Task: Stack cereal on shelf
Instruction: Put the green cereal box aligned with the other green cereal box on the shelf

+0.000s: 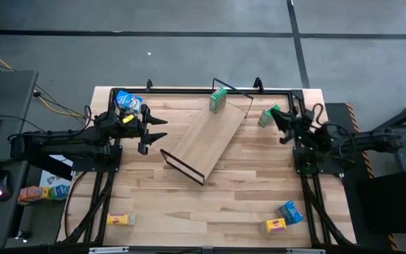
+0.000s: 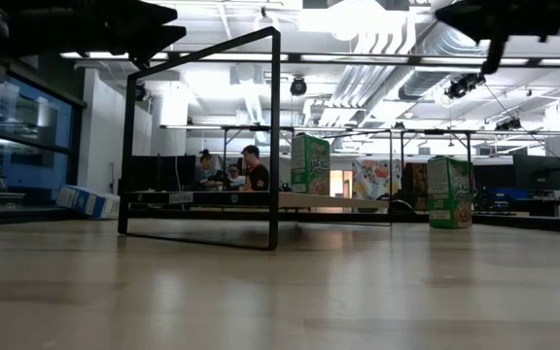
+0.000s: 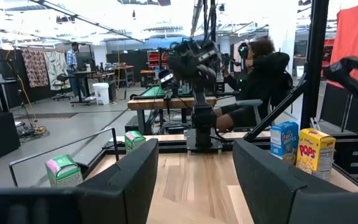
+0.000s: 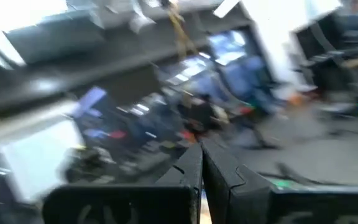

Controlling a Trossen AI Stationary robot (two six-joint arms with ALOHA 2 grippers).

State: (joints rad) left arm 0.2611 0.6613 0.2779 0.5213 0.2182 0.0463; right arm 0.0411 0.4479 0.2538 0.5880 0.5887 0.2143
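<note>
Left gripper [image 1: 162,128]: hung above the table's left side, near the shelf's lower end; fingers [image 3: 129,180] spread apart, nothing between them.
Right gripper [image 1: 271,115]: clenched shut, empty, by the table's far right part, just beside a green box.
Shelf [image 1: 210,134]: long pale wooden board with a thin black wire frame [image 2: 202,136] at each end; lay flat mid-table.
Shelf axis: ran diagonally, from the near-left end up to the far-right end by the table's back edge.
Green box on shelf [image 1: 218,99]: stood upright on the board's far end; print too small to read.
Second green box [image 1: 266,116]: stood on the table right of the shelf, apart from it.
Blue box, far left [image 1: 127,100]: lay on the table behind the left arm.
Blue box, near right [image 1: 290,211]: touched a yellow box [image 1: 276,225] at the front right corner; in the left wrist view both stood upright, the yellow one reading "POPS" [image 3: 314,149].
Second yellow box [image 1: 120,219]: lay flat at the front left corner, long side along the table's front edge.
Table [image 1: 245,197]: light plank top.
</note>
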